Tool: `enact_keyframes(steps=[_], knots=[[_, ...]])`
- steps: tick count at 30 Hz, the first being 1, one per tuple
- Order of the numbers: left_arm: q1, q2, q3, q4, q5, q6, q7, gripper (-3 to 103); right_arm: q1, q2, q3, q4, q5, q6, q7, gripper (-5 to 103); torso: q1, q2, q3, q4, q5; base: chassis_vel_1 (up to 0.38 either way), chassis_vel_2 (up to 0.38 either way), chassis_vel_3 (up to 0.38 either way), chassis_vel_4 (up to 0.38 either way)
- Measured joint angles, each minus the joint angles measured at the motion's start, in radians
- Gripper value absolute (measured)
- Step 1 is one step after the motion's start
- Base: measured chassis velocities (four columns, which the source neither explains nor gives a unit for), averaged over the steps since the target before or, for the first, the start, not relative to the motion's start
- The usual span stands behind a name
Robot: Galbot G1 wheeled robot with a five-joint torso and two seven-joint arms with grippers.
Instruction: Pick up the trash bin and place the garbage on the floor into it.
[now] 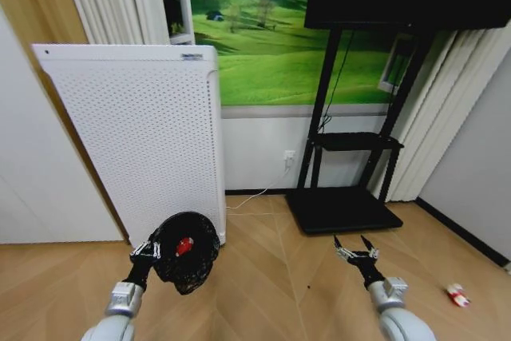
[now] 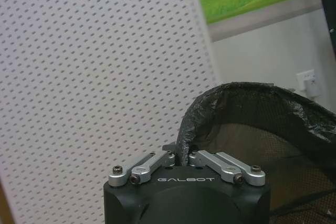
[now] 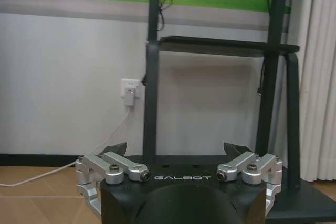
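While our left hand (image 1: 153, 251) clamps the rim of the trash bin (image 1: 186, 251), we've got the first part of this job in the bag: the bin is off the floor (image 1: 263, 277), tilted so its mouth faces us, hanging just in front of the white perforated appliance (image 1: 144, 133). From the left wrist view the fingers (image 2: 152, 163) are pinched tight on the black liner at the bin's edge (image 2: 252, 124), so the grip looks sound. Inside we can spot something red-and-white (image 1: 184, 246), which we'd judge to be one piece of garbage already collected. Over on the other side, our right hand (image 1: 356, 249) hovers low above the floor with its fingers (image 3: 116, 150) spread wide and nothing between them. Further out to the right, a red-and-white packet (image 1: 457, 295) lies on the floor, well apart from both hands, so that one is left to fetch. Behind it all stands the black TV stand (image 1: 347, 197) against the wall. We can't see any bottle from here.
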Motion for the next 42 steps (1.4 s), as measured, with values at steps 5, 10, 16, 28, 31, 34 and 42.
enact_keyframes(steps=[5,10,16,28,31,34,42], knots=[[-0.003,0.0,0.001,0.008,0.002,0.001,0.001,6,0.013,-0.002,-0.017,-0.031,-0.017,0.025,0.001,100,0.0,0.0,0.0,0.0005,0.0002,-0.343,-0.338,0.328,0.322],[-0.005,0.002,0.003,0.016,0.003,0.001,0.001,6,0.001,-0.024,-0.049,-0.044,-0.054,-0.009,0.028,100,0.0,0.0,0.0,0.0005,-0.002,-0.156,-0.19,0.198,0.161],[-0.006,0.017,0.002,0.039,0.004,0.002,-0.001,6,-0.034,-0.06,-0.134,-0.081,-0.016,-0.132,0.144,100,0.0,0.0,0.0,0.0002,-0.0018,0.022,0.019,-0.026,-0.025],[-0.048,0.033,0.048,0.105,0.011,-0.002,0.0,6,-0.017,-0.092,-0.242,-0.204,0.142,-0.286,0.244,100,0.0,0.0,0.0,-0.0001,-0.0014,0.019,0.014,-0.023,-0.021],[-0.05,0.029,0.056,0.116,0.014,-0.009,0.001,6,0.012,-0.094,-0.274,-0.233,0.184,-0.305,0.255,100,0.0,0.0,0.0,0.0006,-0.0013,0.0,0.0,0.0,0.0],[-0.053,0.025,0.066,0.125,0.018,-0.015,0.002,6,0.041,-0.094,-0.307,-0.264,0.201,-0.315,0.257,100,0.0,0.0,0.0,0.0007,-0.0013,0.0,0.0,0.0,0.0],[-0.069,0.021,0.094,0.152,0.028,-0.02,0.003,6,0.129,-0.078,-0.394,-0.382,0.199,-0.314,0.257,100,0.0,0.0,0.0,0.0003,-0.0013,0.0,0.0,0.0,0.0]])
